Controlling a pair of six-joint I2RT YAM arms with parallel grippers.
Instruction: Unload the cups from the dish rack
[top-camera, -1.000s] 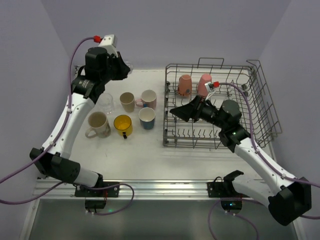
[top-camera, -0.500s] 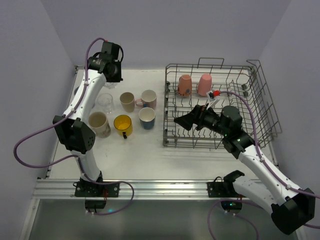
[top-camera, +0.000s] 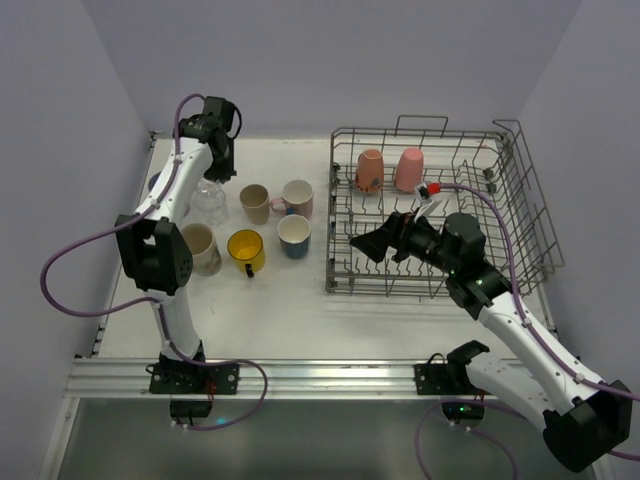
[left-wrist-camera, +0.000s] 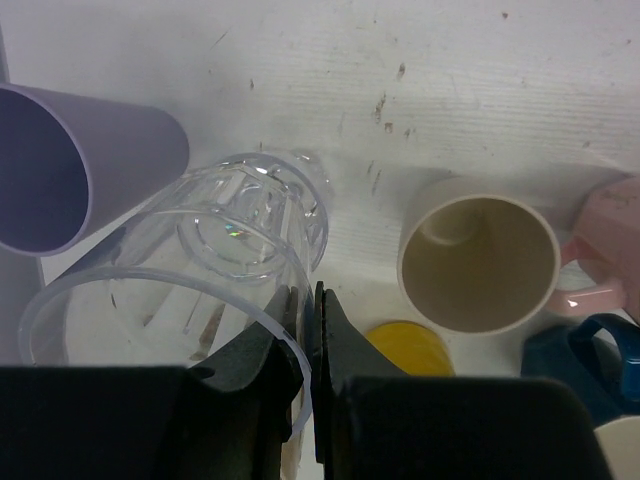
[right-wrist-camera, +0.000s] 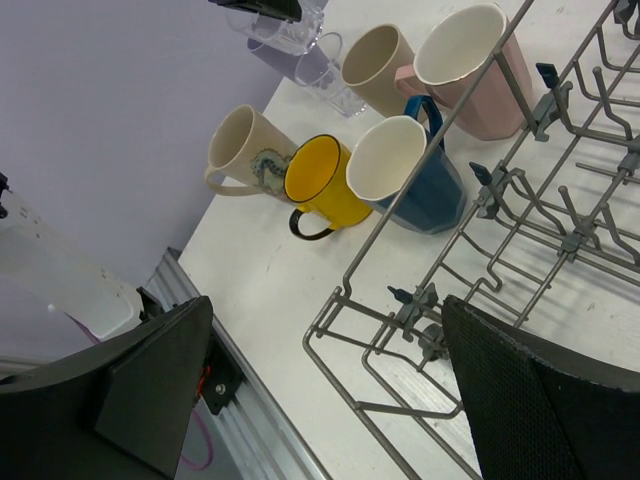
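My left gripper (left-wrist-camera: 305, 295) is shut on the rim wall of a clear glass tumbler (left-wrist-camera: 230, 230) at the table's far left; from above the gripper (top-camera: 214, 170) hangs over that glass (top-camera: 208, 200). A lavender cup (left-wrist-camera: 80, 160) stands just left of it. In the dish rack (top-camera: 331, 215) a salmon cup (top-camera: 369, 169) and a pink cup (top-camera: 408, 168) sit upside down in the far row. My right gripper (top-camera: 375, 240) is open over the rack's front left part, nothing between its fingers (right-wrist-camera: 150, 380).
Left of the rack stand a beige cup (top-camera: 254, 203), a pink mug (top-camera: 297, 197), a dark blue mug (top-camera: 294, 236), a yellow mug (top-camera: 245, 250) and a cream mug (top-camera: 197, 248). The rack's wire rim (right-wrist-camera: 400, 210) and upright tines lie under my right gripper.
My left arm has folded back and its gripper has dropped toward the table's far left corner with the glass. The right gripper has drawn back slightly over the rack, still open.
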